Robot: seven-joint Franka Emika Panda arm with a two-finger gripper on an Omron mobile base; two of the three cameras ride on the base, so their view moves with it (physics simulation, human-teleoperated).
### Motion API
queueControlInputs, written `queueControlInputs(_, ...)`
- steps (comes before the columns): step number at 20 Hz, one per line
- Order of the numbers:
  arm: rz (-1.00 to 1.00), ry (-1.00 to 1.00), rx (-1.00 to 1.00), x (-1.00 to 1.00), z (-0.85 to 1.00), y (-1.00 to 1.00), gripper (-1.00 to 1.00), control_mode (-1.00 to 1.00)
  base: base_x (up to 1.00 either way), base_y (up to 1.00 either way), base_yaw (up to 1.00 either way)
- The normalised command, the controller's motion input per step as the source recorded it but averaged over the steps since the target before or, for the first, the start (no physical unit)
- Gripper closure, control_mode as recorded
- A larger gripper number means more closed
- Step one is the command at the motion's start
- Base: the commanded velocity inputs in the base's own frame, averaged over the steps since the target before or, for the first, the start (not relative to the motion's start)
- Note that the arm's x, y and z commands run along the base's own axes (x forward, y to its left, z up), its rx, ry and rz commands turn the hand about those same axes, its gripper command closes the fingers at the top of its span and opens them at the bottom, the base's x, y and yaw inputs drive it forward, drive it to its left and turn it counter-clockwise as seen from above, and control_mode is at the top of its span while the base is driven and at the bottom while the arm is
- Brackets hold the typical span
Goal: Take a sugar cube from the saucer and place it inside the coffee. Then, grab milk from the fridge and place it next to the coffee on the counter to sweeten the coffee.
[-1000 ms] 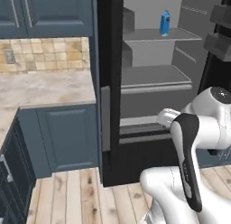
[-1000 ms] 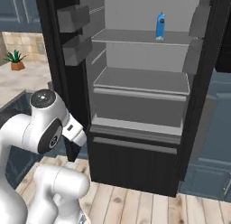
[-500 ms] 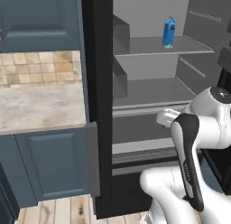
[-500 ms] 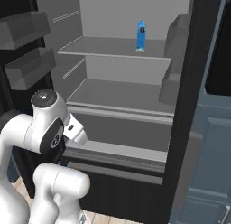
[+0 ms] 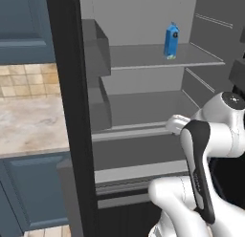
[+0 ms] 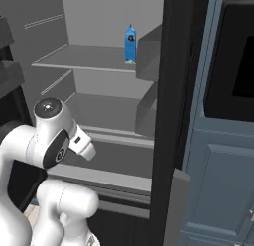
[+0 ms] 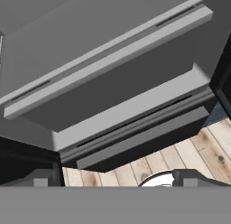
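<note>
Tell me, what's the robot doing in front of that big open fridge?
It's going for the milk, a little blue carton standing on an upper shelf inside the open fridge. The white arm is folded up low in front of the fridge. Its end effector is open, holds nothing, and points down at the fridge's bottom drawers and the wooden floor. So the milk is untouched. Part of the counter shows to the left.

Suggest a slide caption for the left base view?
Blue milk carton waits on the upper shelf of the open fridge, robot arm folded below.
</note>
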Motion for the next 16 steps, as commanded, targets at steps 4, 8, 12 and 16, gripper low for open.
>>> queueControlInputs(4,0.00,0.00,0.00,0.00,0.00,0.00,-1.00,1.00,0.37,-0.21,0.00)
queueControlInputs(8,0.00,0.00,0.00,0.00,0.00,0.00,-1.00,1.00,0.35,0.00,0.00)
queueControlInputs(12,0.00,0.00,0.00,0.00,0.00,0.00,-1.00,1.00,0.11,0.00,0.00)
queueControlInputs(16,0.10,-0.72,0.00,0.02,0.78,0.00,-1.00,-1.00,0.00,0.00,0.00)
